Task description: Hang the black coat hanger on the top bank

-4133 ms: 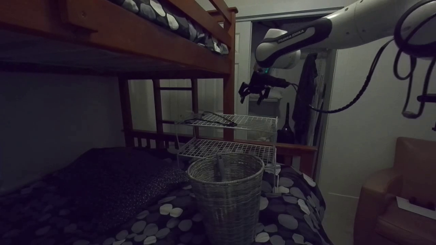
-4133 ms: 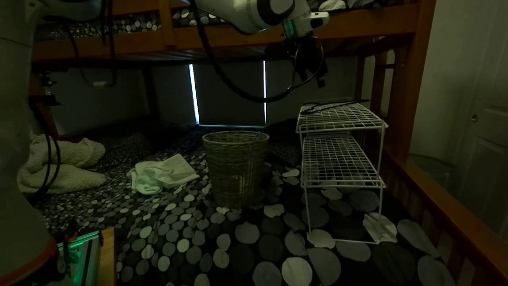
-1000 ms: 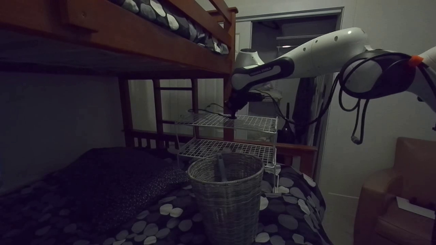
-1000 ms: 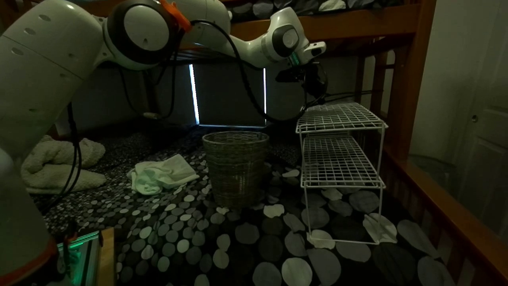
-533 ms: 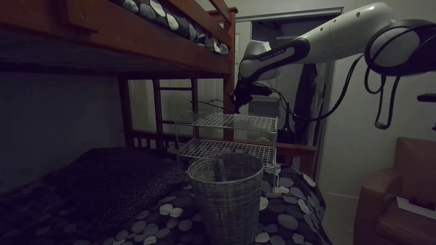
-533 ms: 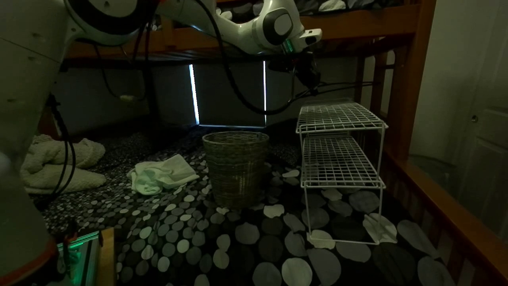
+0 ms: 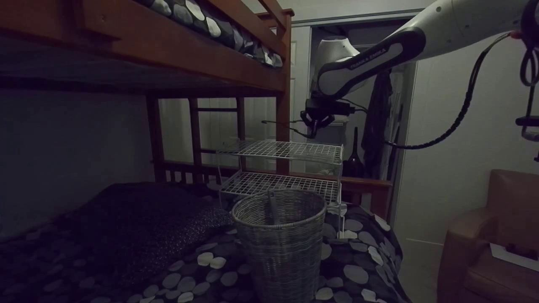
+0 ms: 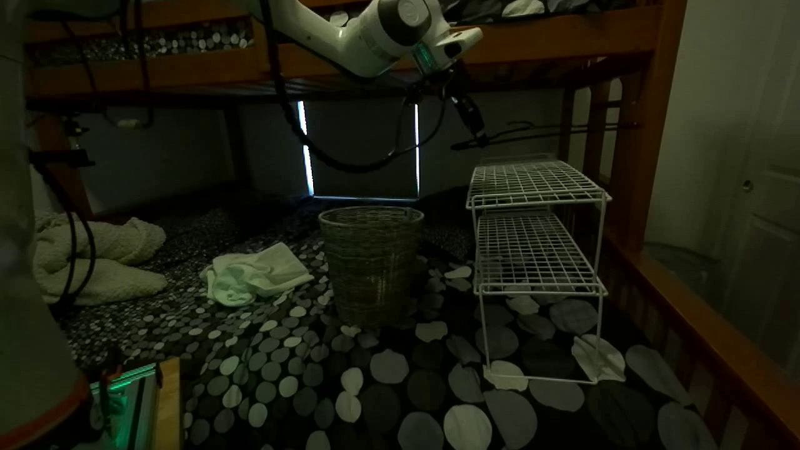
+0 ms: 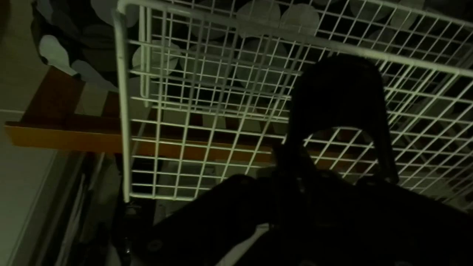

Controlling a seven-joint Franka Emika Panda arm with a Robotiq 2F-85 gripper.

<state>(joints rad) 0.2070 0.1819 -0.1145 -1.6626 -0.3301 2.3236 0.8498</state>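
Observation:
My gripper (image 7: 311, 134) is shut on one end of the black coat hanger (image 8: 587, 129), holding it in the air above the wire rack. The hanger lies nearly level; its thin rods and hook reach out past the bed post in an exterior view. Dark fingers (image 9: 284, 177) meet in the wrist view, and a dark rounded arch beside them looks like the hanger's end, too dark to be sure. The top bank's reddish-brown rail (image 7: 189, 50) shows in both exterior views, higher than the hanger, with dotted bedding (image 7: 210, 25) above it.
A white two-tier wire rack (image 8: 537, 181) stands on the lower bed below the gripper. Beside it is a woven basket (image 7: 280, 252). A bunk post (image 7: 283, 126) rises near the hanger. Cloths (image 8: 256, 275) lie on the bed. My arm's cable hangs in a loop.
Earlier the hanger lay on the rack's upper shelf with my open gripper above it. The gripper has since shut on it and lifted it clear.

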